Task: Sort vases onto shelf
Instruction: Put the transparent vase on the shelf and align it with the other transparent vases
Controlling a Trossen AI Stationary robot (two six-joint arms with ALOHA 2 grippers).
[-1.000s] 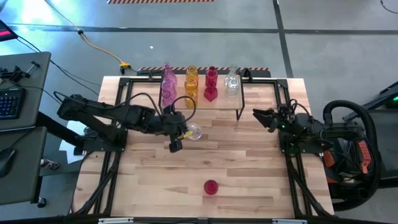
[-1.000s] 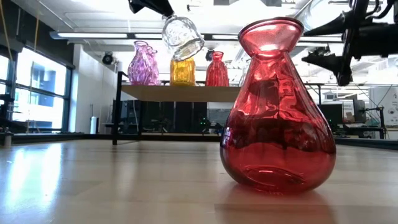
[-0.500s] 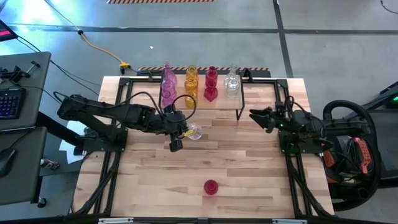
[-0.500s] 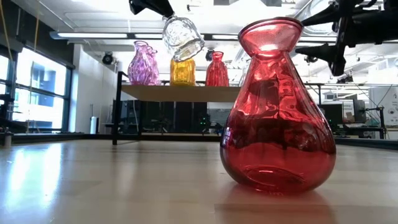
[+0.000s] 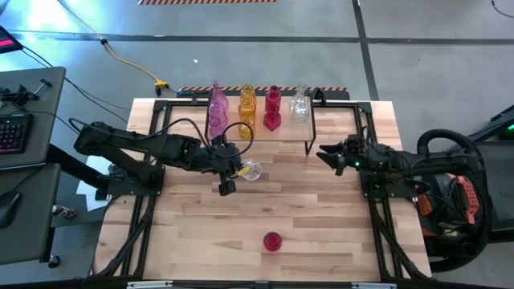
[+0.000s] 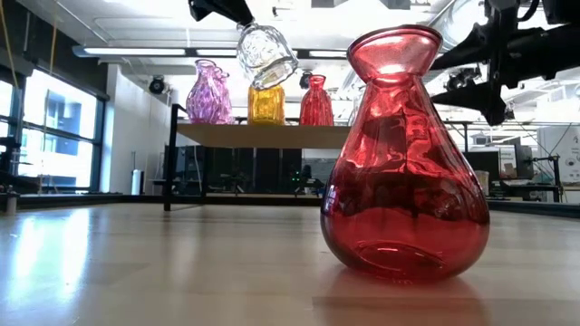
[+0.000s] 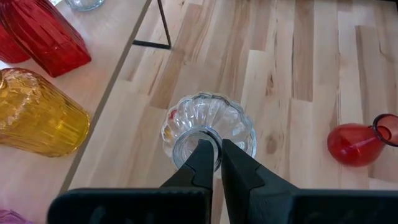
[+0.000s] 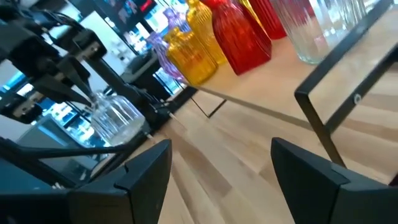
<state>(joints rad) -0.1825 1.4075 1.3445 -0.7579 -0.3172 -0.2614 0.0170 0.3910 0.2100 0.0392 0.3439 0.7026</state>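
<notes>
**Clear vase held aloft beside the shelf, 1 red vase still waiting**

The left gripper (image 7: 212, 163) has its fingers clenched on the rim of a small clear ribbed glass vase (image 7: 209, 129), one finger inside the mouth and one outside. In the low view this clear vase (image 6: 265, 52) hangs tilted, raised above the tabletop and roughly level with the shelf's contents. From above it sits just in front of the small light wooden shelf on thin black wire legs (image 5: 283, 132).

On that shelf stand vases in a colour order: pink (image 5: 217, 112), amber-yellow (image 5: 246, 107), red (image 5: 272, 109) and clear (image 5: 299, 107).

The right gripper (image 5: 324, 154) hovers near the shelf's right end with its fingers spread and nothing between them.

A bulbous red glass vase (image 5: 273, 241) stands alone on the table, well apart from the shelf, near the front edge.

The step in hand looks like carrying the clear vase to the shelf. The next move probably calls for righting it, then setting it among the clear glass at the right end, with care not to knock the neighbours.
</notes>
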